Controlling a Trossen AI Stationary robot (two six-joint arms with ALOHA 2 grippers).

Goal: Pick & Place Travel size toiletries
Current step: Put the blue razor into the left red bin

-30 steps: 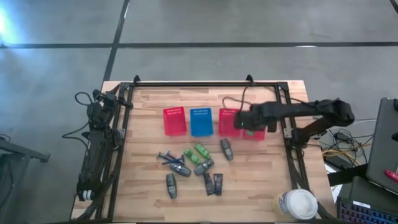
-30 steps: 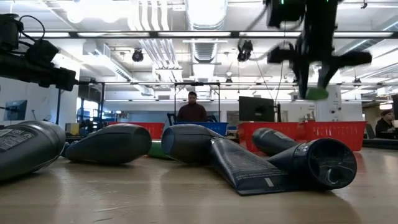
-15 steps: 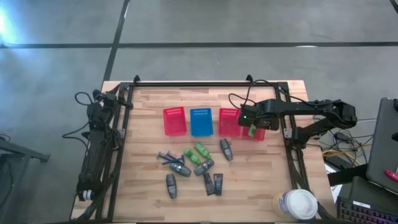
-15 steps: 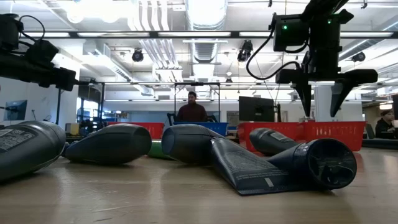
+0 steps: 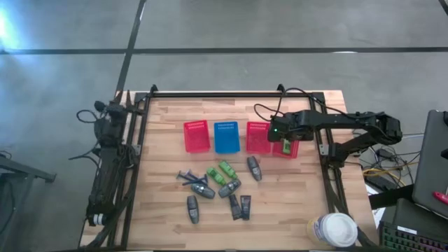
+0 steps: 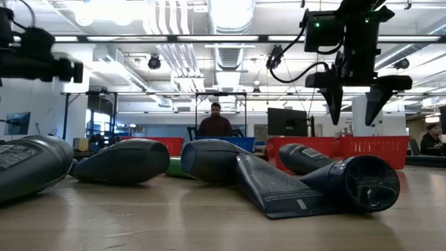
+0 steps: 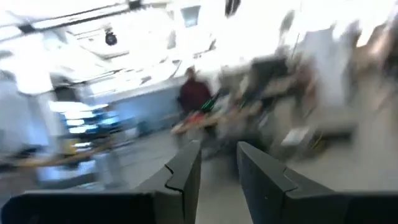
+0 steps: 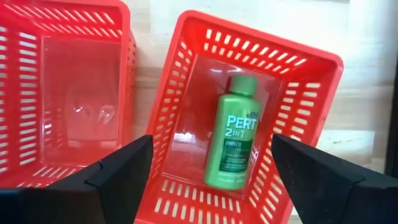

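The right gripper (image 5: pixel 285 140) hangs spread wide and empty over the rightmost red basket (image 8: pixel 311 93), at centre right of the high view. One green bottle (image 8: pixel 236 146) lies flat inside that basket, so one item looks placed. The rest of the toiletries (image 5: pixel 220 185) lie scattered at lower centre. The left gripper (image 7: pixel 214 165), fingers slightly apart, rises at the table's left edge.

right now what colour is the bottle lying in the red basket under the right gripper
Bright green bottle, clearest in the right wrist view.
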